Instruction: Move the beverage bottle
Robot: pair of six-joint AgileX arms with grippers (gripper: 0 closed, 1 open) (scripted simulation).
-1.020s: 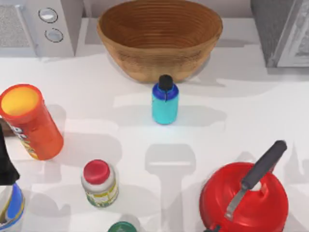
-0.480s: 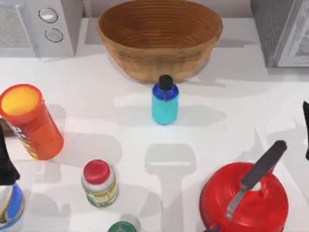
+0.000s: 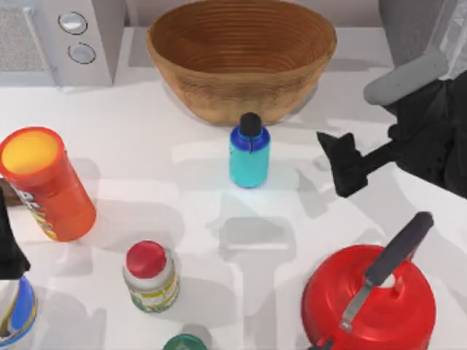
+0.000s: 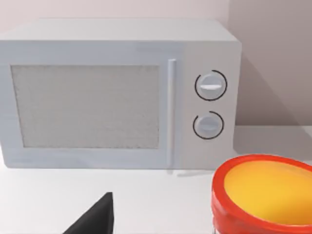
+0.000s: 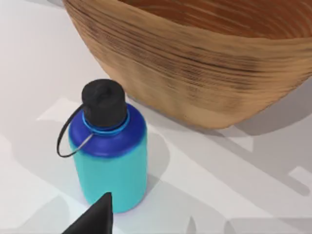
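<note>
The beverage bottle [image 3: 249,154], with a teal body, dark blue shoulder and black cap, stands upright mid-table just in front of the wicker bowl [image 3: 241,65]. My right gripper [image 3: 333,165] reaches in from the right, open, at the bottle's right and a clear gap away, with nothing between its fingers. In the right wrist view the bottle [image 5: 109,161] stands close ahead, a thin loop hanging from its cap, with one dark fingertip [image 5: 97,219] low in front of it. My left gripper [image 3: 7,248] stays parked at the table's left edge.
A tall orange canister [image 3: 44,182] stands at the left and a red-capped jar [image 3: 149,277] at front left. A red kettle [image 3: 368,299] fills the front right. A microwave [image 3: 66,36] sits at the back left, a green-capped item [image 3: 184,343] at the front edge.
My right arm has swept in from the right edge to a spot beside the bottle. The bottle and the left arm have not moved.
</note>
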